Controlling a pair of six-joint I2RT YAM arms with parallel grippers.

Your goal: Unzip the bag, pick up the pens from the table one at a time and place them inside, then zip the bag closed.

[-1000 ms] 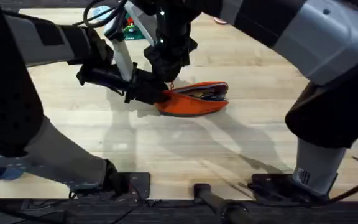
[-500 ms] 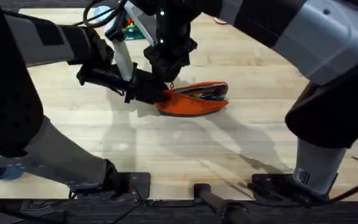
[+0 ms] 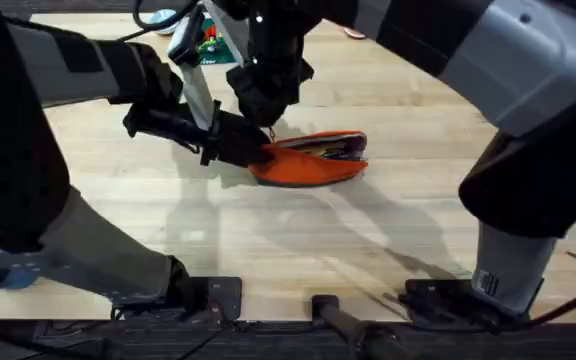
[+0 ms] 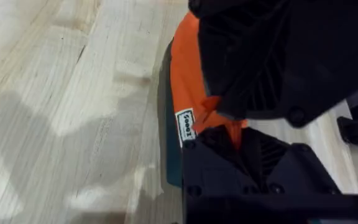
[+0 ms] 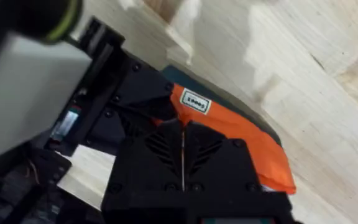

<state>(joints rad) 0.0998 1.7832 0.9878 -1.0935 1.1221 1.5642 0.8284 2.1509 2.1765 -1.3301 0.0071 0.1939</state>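
From above, I see the orange bag (image 3: 313,162) lying flat near the middle of the pale worktop (image 3: 268,240). Its zipper is open along the right part, with dark items, likely the pens, showing inside the mouth.

My left end effector (image 3: 251,152) reaches in from the left and is clamped shut on the bag's left end; in the left wrist view its fingers pinch a fold of orange fabric beside a small white label (image 4: 186,126).

My right end effector (image 3: 268,108) hangs directly above that same end, with its fingers pressed together in the right wrist view. They appear to grip the pull tab.

I judge this to be the closing step. To do it well, I would keep the left grip firm as an anchor and draw the zipper in a straight line along the track, pulling low and level so the fabric stays taut and nothing catches in the teeth.
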